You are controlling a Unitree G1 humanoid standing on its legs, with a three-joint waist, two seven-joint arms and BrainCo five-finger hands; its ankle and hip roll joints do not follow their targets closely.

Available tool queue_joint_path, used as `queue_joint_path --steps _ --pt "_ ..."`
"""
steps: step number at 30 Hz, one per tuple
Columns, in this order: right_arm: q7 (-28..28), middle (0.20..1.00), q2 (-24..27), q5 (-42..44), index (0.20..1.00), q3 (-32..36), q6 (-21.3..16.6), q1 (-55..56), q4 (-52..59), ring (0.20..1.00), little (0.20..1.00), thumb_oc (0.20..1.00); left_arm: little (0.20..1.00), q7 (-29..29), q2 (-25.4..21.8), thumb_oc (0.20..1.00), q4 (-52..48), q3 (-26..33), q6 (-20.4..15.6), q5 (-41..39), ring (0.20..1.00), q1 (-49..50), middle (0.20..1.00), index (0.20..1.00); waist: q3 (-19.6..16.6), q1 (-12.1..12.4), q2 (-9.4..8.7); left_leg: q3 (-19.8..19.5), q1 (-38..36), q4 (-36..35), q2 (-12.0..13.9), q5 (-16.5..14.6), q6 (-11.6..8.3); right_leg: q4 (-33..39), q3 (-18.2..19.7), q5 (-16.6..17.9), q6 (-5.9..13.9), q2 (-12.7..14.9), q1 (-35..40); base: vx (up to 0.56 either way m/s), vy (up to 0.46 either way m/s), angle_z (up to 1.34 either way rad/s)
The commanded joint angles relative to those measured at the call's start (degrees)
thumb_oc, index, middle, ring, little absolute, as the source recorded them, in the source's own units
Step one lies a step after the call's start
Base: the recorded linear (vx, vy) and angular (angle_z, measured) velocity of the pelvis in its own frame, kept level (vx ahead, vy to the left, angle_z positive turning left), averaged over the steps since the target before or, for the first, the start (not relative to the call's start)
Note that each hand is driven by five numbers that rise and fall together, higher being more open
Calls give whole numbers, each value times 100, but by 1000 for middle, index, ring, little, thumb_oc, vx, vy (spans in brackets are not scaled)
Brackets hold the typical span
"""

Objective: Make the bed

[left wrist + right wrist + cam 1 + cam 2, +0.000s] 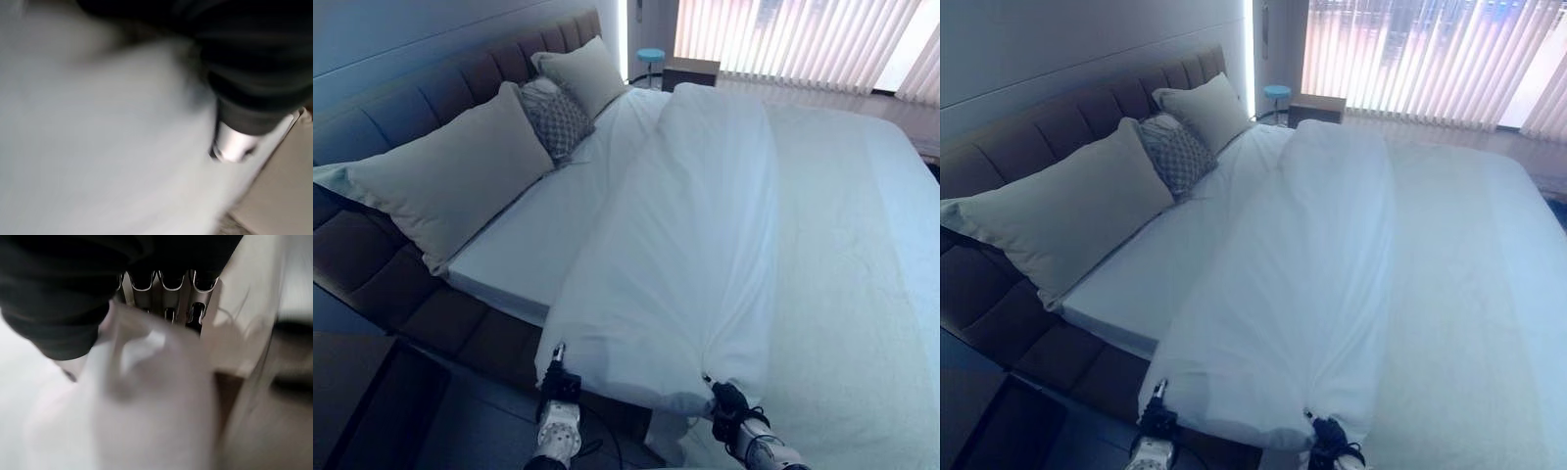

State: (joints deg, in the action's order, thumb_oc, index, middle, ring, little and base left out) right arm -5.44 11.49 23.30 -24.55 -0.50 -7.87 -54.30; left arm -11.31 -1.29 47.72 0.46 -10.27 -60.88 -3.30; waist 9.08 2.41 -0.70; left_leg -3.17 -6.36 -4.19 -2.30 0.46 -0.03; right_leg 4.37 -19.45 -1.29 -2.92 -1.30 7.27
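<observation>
A white duvet lies in a long heap down the middle of the bed, with bare white sheet showing beside it toward the pillows. My left hand holds the duvet's near edge at the bed's side, where the cloth lies broad and nearly smooth. My right hand grips the same edge further right, and folds pull toward it. In the right wrist view its fingers curl over bunched white cloth. The left wrist view has a silver finger against white cloth.
Two large pale pillows and a patterned cushion lean on the dark padded headboard. A dark bedside table stands at lower left. A far nightstand, a blue stool and window blinds lie beyond the bed.
</observation>
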Motion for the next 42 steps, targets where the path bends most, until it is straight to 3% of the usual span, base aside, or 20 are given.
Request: queue_joint_path --steps 1,5,9,14,18,19,20,22,23,25,28,30,32,35,38,40,42 --pt "172 1000 220 -1853 1000 -376 180 -100 -406 1000 1000 1000 1000 -247 -597 1000 603 132 11 1749 1000 164 1000 1000 -24 114 -53 411 104 -81 -48 -110 -230 -100 230 -84 836 310 -54 35 6 2" --pt "138 1000 384 -2815 1000 -330 419 -225 -1129 1000 1000 1000 1000 -299 -577 1000 1449 262 251 2031 1000 151 1000 1000 -40 44 36 485 61 -81 -48 -120 -211 -125 263 -94 848 307 -48 33 5 2" --pt "146 1000 579 -2902 1000 -42 463 -225 -1359 1000 1000 1000 1000 -403 -616 1000 1984 411 395 2478 1000 104 1000 1000 -47 -28 109 562 -14 -81 -40 -143 -199 -235 331 -154 837 311 -44 34 -10 -4" --pt "180 1000 830 -2550 1000 330 420 -38 -1186 1000 1000 1000 1000 -691 -803 1000 2009 822 240 2486 1000 145 1000 1000 -41 -83 148 580 -118 -81 -17 -146 -216 -351 371 -258 793 306 1 45 -51 -8" --pt "328 1000 1086 -2248 1000 416 354 130 -299 1000 1000 1000 1000 -975 -926 1000 1218 878 7 2583 1000 213 1000 1000 34 -99 164 579 -167 -71 -3 -110 -230 -481 381 -346 756 313 -46 3 -61 -3" --pt "367 1000 1188 -2106 1000 440 314 182 32 1000 1000 1000 1000 -1038 -952 1000 960 881 -66 2586 1000 202 1000 1000 101 -103 155 592 -67 144 -8 -153 -232 -546 390 -369 741 340 -78 -133 -74 -2" --pt "512 1000 1452 -1700 1000 575 229 329 984 1000 1000 1000 1000 -1149 -1003 1000 133 834 -267 2619 1000 222 1000 1000 321 -110 101 715 395 961 -54 -309 -355 -753 386 -433 703 444 -231 -138 -52 -1" --pt "576 1000 1617 -1511 1000 665 155 431 1479 1000 1000 1000 1000 -1196 -1009 1000 -250 838 -392 2598 1000 215 1000 1000 428 -105 64 782 633 1337 -55 -341 -457 -851 386 -460 691 505 -314 -140 -49 1" --pt "700 1000 1804 -1048 1000 865 77 587 2213 1000 1000 1000 1000 -1163 -1061 1000 -1040 750 -539 2670 1000 241 1000 1000 539 -78 24 726 926 1806 -37 -251 -548 -930 406 -488 649 549 -389 -126 -39 5" --pt "816 1000 1931 -370 1000 1125 -179 706 2625 1000 1000 1000 1000 -958 -1052 1000 -1623 693 -720 2566 1000 290 1000 1000 657 9 30 447 1210 2102 -111 -67 -595 -993 501 -509 630 558 -462 -43 -12 2" --pt "1091 1000 1708 831 1000 1612 -414 765 2985 1000 1000 1000 1000 -517 -1241 1000 -2373 664 -767 2555 1000 268 1000 1000 677 27 -23 230 1504 1752 -25 -211 -487 -996 651 -545 715 614 -519 83 49 -22" --pt "1183 1000 1550 1478 1000 1843 -580 656 3175 1000 1000 1000 1000 -210 -1513 1000 -3045 605 -870 2565 1000 171 1000 1000 684 73 -8 19 1640 1326 102 59 -498 -945 805 -563 759 577 -470 164 125 -23" --pt "1098 1000 1453 1548 1000 1987 -705 505 3220 1000 1000 1000 1000 -88 -1596 1000 -3377 658 -989 2535 1000 32 1000 1000 699 128 29 -179 1822 1110 169 325 -567 -936 931 -636 754 539 -431 162 142 -28" --pt "959 1000 1278 1745 1000 2186 -883 350 3694 1000 1000 1000 1000 115 -1633 1000 -4130 622 -1178 2429 1000 -270 1000 1000 690 112 4 17 1688 1058 146 132 -439 -1029 1079 -779 834 656 -410 160 250 -37" --pt "779 1000 944 1949 1000 2102 -1170 -147 4056 1000 1000 1000 1000 82 -1819 1000 -4687 568 -1350 2589 1000 -611 1000 1000 807 153 -44 303 1674 1184 103 -114 -178 -1663 1385 -801 979 862 -900 36 343 -93" --pt "689 1000 780 2013 1000 1888 -1318 -654 4295 1000 1000 1000 1000 152 -1990 1000 -4889 380 -1404 2481 1000 -944 1000 1000 1042 178 -43 528 1701 1249 109 -209 -30 -2321 1551 -588 1127 999 -1453 -77 329 -111" --pt "400 1000 699 1977 1000 1548 -1438 -1481 4259 1000 1000 1000 1000 391 -2154 1000 -4828 -110 -1373 1988 1000 -1541 1000 1000 1414 158 -13 723 1856 1303 112 -172 45 -2764 1617 -227 1131 1055 -2001 -139 277 -48"
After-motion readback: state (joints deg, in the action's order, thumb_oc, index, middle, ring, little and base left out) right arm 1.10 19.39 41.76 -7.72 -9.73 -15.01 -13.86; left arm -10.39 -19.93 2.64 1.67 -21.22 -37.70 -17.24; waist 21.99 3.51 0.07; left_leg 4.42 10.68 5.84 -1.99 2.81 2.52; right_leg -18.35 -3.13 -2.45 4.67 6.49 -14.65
